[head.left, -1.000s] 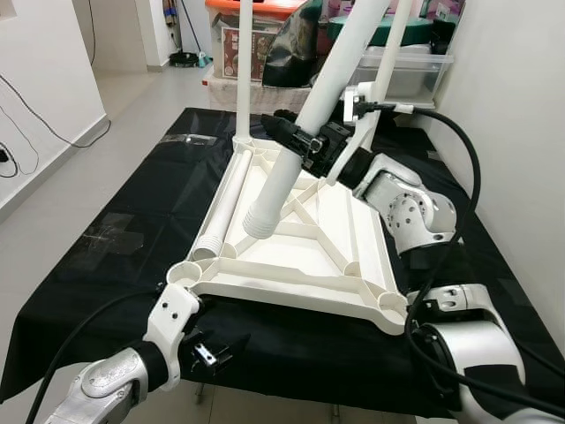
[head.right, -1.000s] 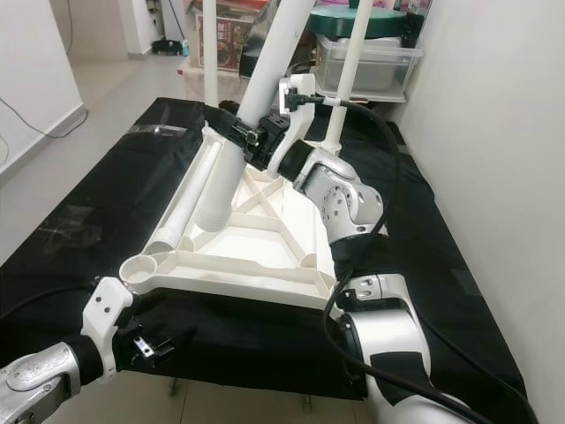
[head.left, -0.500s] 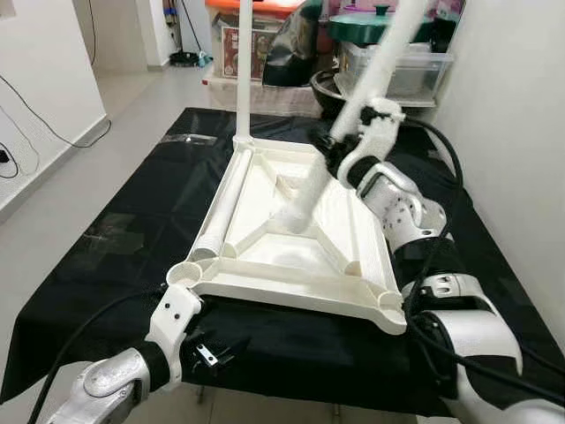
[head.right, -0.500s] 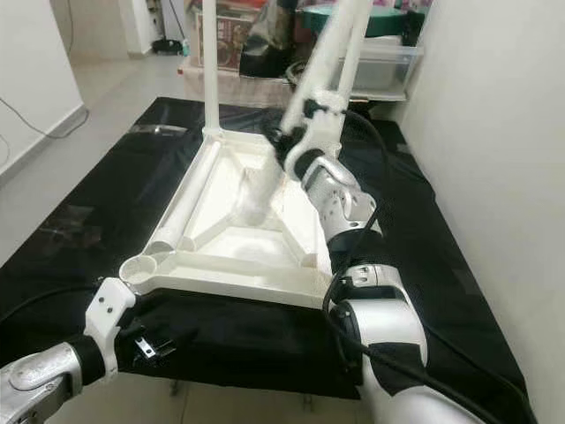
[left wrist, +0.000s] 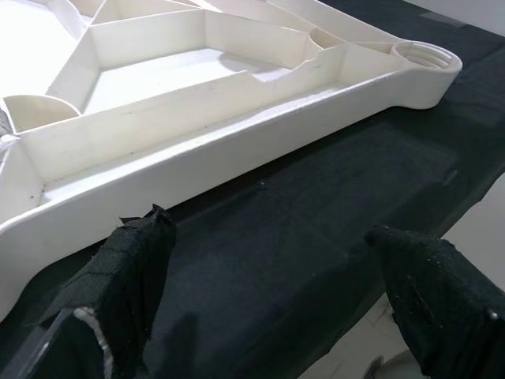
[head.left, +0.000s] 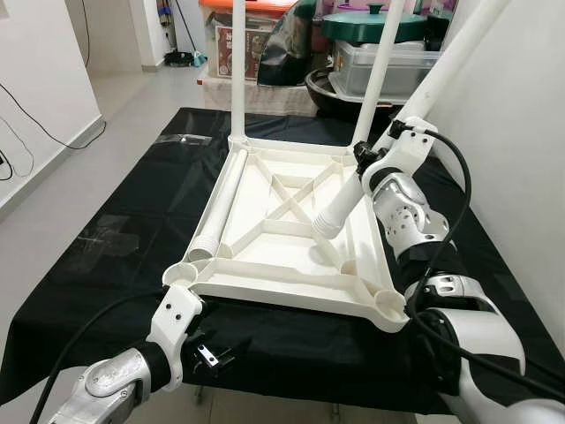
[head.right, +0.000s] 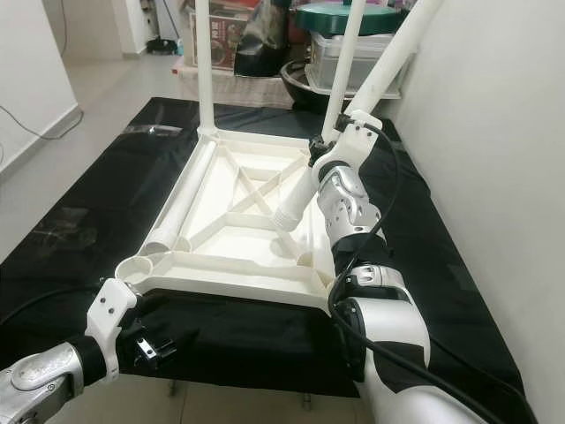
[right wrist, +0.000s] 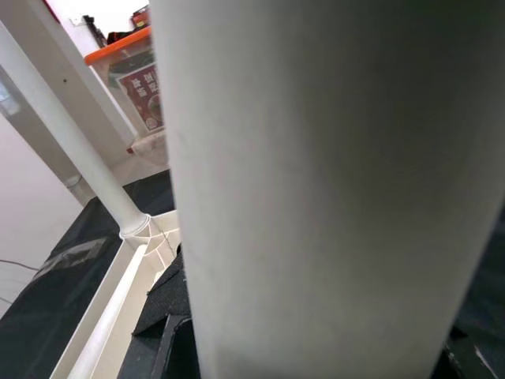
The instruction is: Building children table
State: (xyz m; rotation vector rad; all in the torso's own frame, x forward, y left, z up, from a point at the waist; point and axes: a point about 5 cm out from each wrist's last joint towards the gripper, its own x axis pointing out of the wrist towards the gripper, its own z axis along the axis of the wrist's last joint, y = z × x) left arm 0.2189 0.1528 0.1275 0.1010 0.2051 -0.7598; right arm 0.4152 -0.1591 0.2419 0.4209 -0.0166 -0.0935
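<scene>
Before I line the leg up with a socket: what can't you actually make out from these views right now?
- Right gripper: its fingers, behind the held leg in the head views; the right wrist view is taken up by that leg.
- Held leg's top: cut off by the upper edge of both head views.
- Near right socket: its threaded inside shows in the left wrist view.
- Left gripper: open beside the tabletop, holding nothing.

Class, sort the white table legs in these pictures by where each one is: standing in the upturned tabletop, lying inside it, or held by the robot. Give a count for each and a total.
Standing legs: 2
Lying leg: 1
Held leg, in the right gripper: 1
Total: 4
</scene>
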